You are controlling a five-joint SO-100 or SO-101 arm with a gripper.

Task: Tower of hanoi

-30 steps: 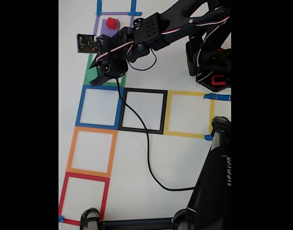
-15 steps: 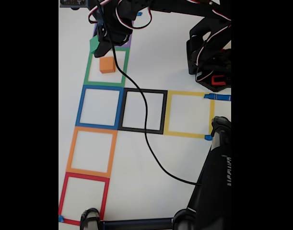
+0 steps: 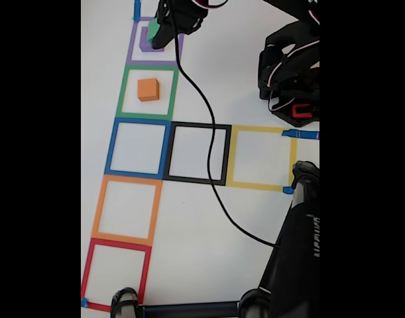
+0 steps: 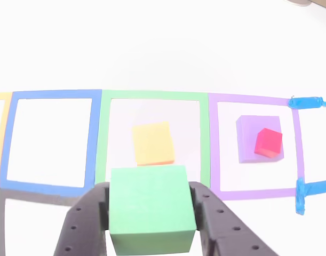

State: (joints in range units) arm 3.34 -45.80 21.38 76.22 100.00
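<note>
The gripper pinches a green cube between its two black fingers, carried clear of the table, presumably so it can pass above the other pieces. In the other view an orange cube lies inside the green-taped square, while a small red cube rests on a purple block in the purple-taped square (an order suggesting a stack being rebuilt by size). In the fixed view the green cube hangs at the purple square's edge.

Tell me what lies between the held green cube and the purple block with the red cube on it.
In the other view, the green cube in the hand and the purple block are separated by bare white table crossed by green-and-purple tape.
</note>
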